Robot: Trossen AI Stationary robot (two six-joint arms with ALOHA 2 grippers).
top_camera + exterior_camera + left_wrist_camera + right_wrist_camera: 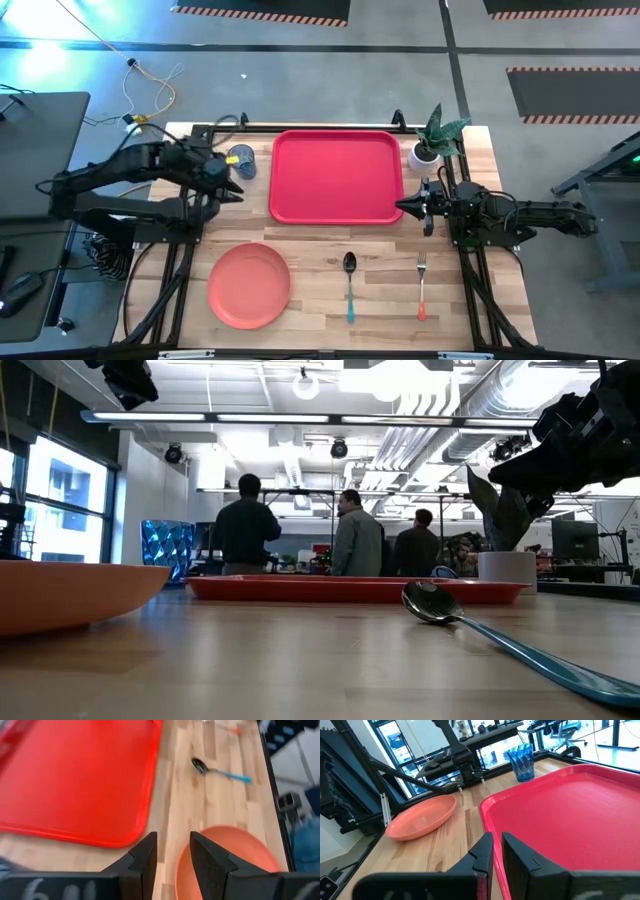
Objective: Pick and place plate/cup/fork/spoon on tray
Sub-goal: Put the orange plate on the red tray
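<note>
The red tray (pixel 335 178) lies at the far middle of the table. The salmon plate (pixel 249 285) rests flat near the front left. The teal-handled spoon (pixel 350 285) and the orange-handled fork (pixel 421 285) lie side by side near the front. The blue cup (pixel 241 161) stands upright off the tray's left far corner. My left gripper (pixel 235 190) hovers beside the tray's left edge with its fingers a little apart and empty (pixel 173 851). My right gripper (pixel 402 208) is at the tray's right near corner, shut and empty (pixel 497 845).
A white pot with a green plant (pixel 425 150) stands off the tray's right far corner, close behind my right arm. Bare wood lies between the tray and the cutlery. People stand in the room beyond the table's far edge (pixel 355 540).
</note>
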